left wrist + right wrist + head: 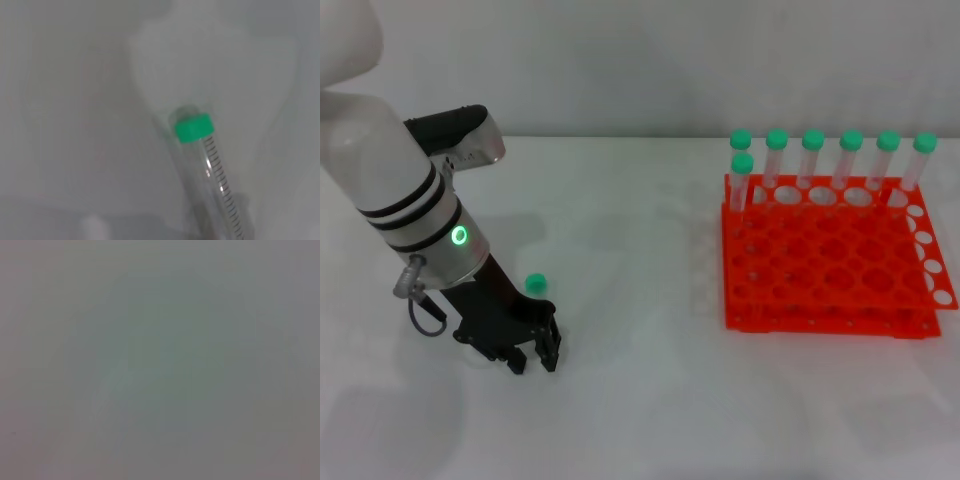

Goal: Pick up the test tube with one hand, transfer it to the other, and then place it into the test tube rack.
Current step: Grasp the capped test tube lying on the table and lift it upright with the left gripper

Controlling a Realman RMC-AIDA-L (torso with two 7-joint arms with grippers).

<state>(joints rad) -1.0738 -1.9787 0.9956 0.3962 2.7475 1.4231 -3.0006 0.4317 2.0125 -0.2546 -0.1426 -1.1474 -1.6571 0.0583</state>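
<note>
The test tube is right at the left gripper. It looks light and slippery, so hold its clear middle. You cannot tell if the gripper holds it.

My left gripper is low over the table on my left side, and the test tube is right at it. The rack stands well apart on my right. In the rack, 6 tubes stand along the back row, and 1 more tube stands just in front of that row's left end.
</note>
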